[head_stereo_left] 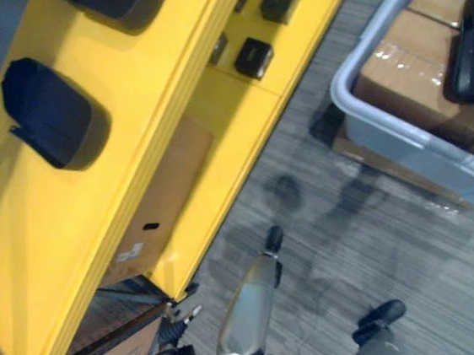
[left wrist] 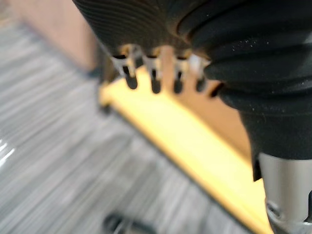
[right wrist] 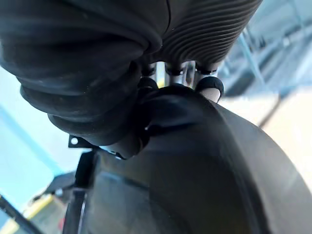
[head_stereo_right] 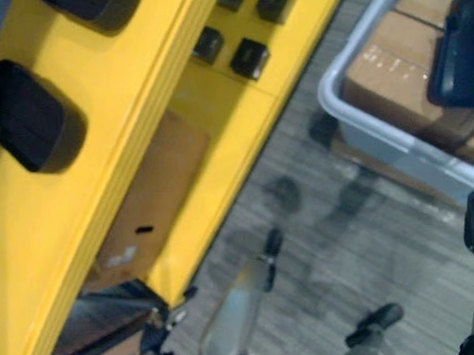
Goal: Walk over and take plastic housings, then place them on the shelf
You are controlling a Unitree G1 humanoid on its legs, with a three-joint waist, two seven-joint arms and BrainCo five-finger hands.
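Note:
Two black plastic housings (head_stereo_left: 44, 113) (head_stereo_left: 112, 0) lie on the top board of the yellow shelf (head_stereo_left: 152, 93) at my left. A third black housing (head_stereo_right: 460, 44) hangs at the right edge, above the grey bin. My right hand (right wrist: 97, 73) is shut on it, with the dark fingertips (right wrist: 209, 85) curled over its rounded shell (right wrist: 195, 170). My left hand (head_stereo_left: 175, 326) hangs low by the shelf's near corner. Its fingers (left wrist: 141, 73) are relaxed and hold nothing.
A grey bin (head_stereo_left: 403, 139) with cardboard boxes (head_stereo_left: 403, 67) stands on the floor at the right. Small black boxes (head_stereo_left: 253, 57) (head_stereo_left: 279, 0) sit on the shelf's lower board. A cardboard box stands on the lower board too. Grey carpet runs between shelf and bin.

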